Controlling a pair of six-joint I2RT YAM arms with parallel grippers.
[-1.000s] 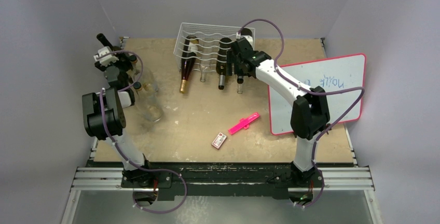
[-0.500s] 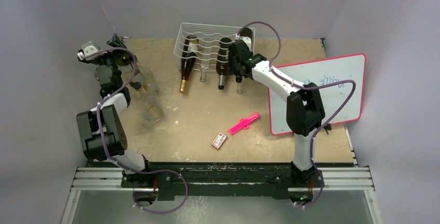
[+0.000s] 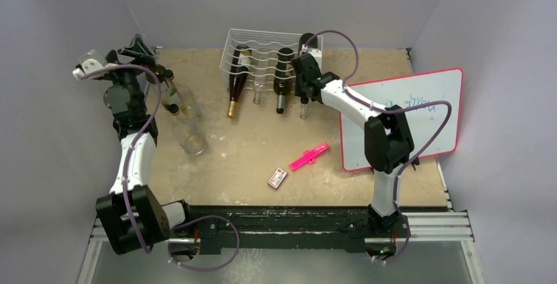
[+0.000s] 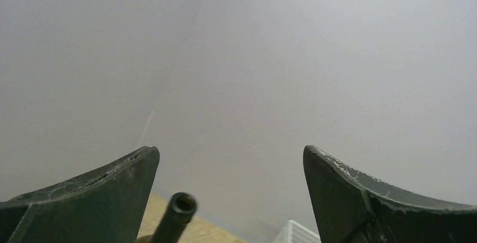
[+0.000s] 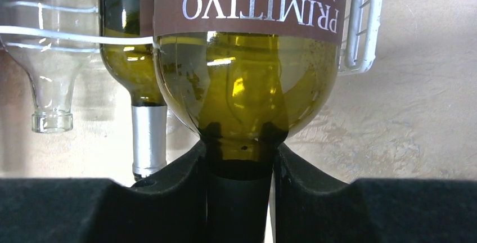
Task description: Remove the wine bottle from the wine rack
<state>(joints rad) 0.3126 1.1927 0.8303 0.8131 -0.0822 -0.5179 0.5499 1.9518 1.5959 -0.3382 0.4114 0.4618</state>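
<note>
The white wire wine rack (image 3: 263, 39) stands at the back of the table with several bottles lying in it, necks toward me. My right gripper (image 3: 303, 85) is at its right end. In the right wrist view that gripper (image 5: 241, 152) is shut on the neck of the wine bottle (image 5: 244, 85), green glass with a brown "PRIMITIVO" label, still lying in the rack (image 5: 360, 23). My left gripper (image 3: 139, 45) is raised at the far left near the wall. The left wrist view shows it (image 4: 229, 150) open, with only an open bottle mouth (image 4: 183, 203) below it.
Two clear bottles (image 3: 184, 103) stand on the table's left side, near the left arm. A dark bottle with a silver capsule (image 5: 140, 113) and a clear bottle (image 5: 50, 74) sit left of the held one. A whiteboard (image 3: 404, 116), a pink tool (image 3: 309, 156) and a small box (image 3: 277, 178) lie nearer.
The right gripper has closed on the bottle's neck. The left arm has swung up and out toward the left wall and its gripper has opened wide.
</note>
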